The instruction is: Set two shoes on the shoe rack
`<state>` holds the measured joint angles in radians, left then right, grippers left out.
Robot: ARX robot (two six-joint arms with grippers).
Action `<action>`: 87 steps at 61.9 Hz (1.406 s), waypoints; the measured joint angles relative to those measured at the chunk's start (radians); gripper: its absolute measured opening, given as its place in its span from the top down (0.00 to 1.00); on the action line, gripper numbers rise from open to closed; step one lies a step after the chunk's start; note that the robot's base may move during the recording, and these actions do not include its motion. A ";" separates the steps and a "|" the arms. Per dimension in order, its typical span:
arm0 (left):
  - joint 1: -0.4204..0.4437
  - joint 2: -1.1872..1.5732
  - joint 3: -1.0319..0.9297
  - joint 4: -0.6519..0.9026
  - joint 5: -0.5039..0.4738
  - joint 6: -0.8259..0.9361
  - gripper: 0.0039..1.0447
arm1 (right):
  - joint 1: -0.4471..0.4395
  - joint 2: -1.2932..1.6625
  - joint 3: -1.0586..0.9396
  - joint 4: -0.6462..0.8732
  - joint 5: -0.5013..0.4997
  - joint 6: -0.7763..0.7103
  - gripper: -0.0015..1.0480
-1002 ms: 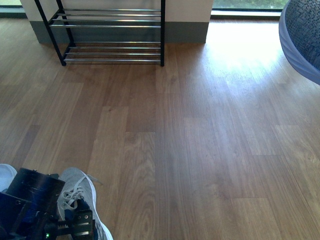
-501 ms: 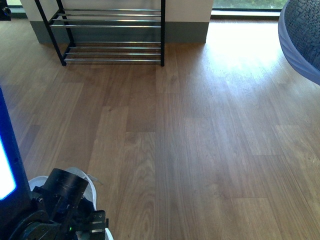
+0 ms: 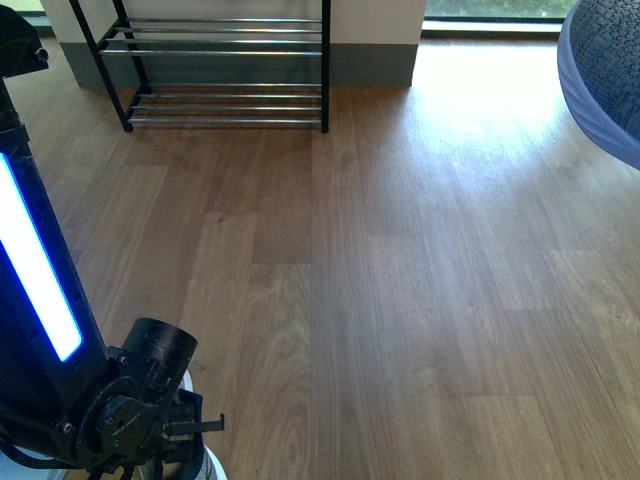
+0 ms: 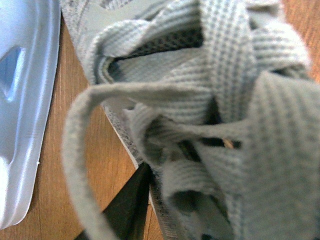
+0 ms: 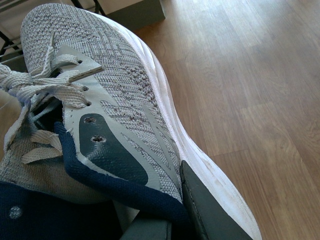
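Note:
The shoe rack (image 3: 225, 70) stands at the far left against the wall, its chrome rod shelves bare. My left gripper (image 3: 160, 440) is low at the near left, closing on a grey sneaker whose white sole edge (image 3: 207, 466) just shows under it. In the left wrist view the sneaker's grey laces (image 4: 220, 100) fill the picture, with one dark finger (image 4: 127, 210) beside them. My right gripper (image 5: 172, 220) is shut on the other grey sneaker (image 5: 120, 100) at its navy collar, with one finger (image 5: 210, 210) against the white sole. The right arm is out of the front view.
The wooden floor (image 3: 400, 280) runs from me to the rack. The sneaker in my right gripper hangs in at the far right. My left arm's blue-lit link (image 3: 40, 270) rises at the left. A pale moulded part (image 4: 25, 100) lies beside the left sneaker.
My left arm has come down further into the front view; its blue-lit link now stands tall at the left. It now covers the sneaker that showed a second ago.

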<state>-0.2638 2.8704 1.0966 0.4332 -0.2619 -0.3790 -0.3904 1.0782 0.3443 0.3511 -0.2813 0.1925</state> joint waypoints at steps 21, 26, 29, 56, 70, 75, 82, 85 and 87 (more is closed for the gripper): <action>0.026 0.005 -0.007 0.056 -0.047 0.085 0.97 | 0.000 0.000 0.000 0.000 0.000 0.000 0.98; 0.041 0.004 -0.015 0.116 -0.055 0.146 0.97 | 0.000 0.000 0.000 0.000 0.000 0.000 0.98; 0.053 0.001 -0.018 0.150 -0.055 0.172 0.97 | 0.000 0.000 0.000 0.000 0.000 0.000 0.98; 0.181 -0.499 -0.499 0.428 -0.052 0.347 0.97 | 0.000 0.000 0.000 0.000 0.000 0.000 0.98; 0.183 -0.893 -0.671 0.359 -0.063 0.315 0.97 | 0.000 0.000 0.000 0.000 0.000 0.000 0.98; 0.182 -1.037 -0.718 0.303 -0.074 0.302 0.97 | 0.000 0.000 0.000 0.000 0.000 0.000 0.98; 0.173 -1.261 -0.783 0.188 -0.096 0.290 0.97 | 0.000 0.000 0.000 0.000 0.000 0.000 0.98; 0.165 -1.359 -0.805 0.127 -0.105 0.286 0.97 | 0.000 0.000 0.000 0.000 0.000 0.000 0.98; 0.159 -1.435 -0.818 0.076 -0.110 0.285 0.97 | 0.000 0.000 0.000 0.000 0.000 0.000 0.98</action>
<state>-0.1051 1.4353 0.2783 0.5087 -0.3721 -0.0944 -0.3904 1.0782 0.3443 0.3511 -0.2813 0.1925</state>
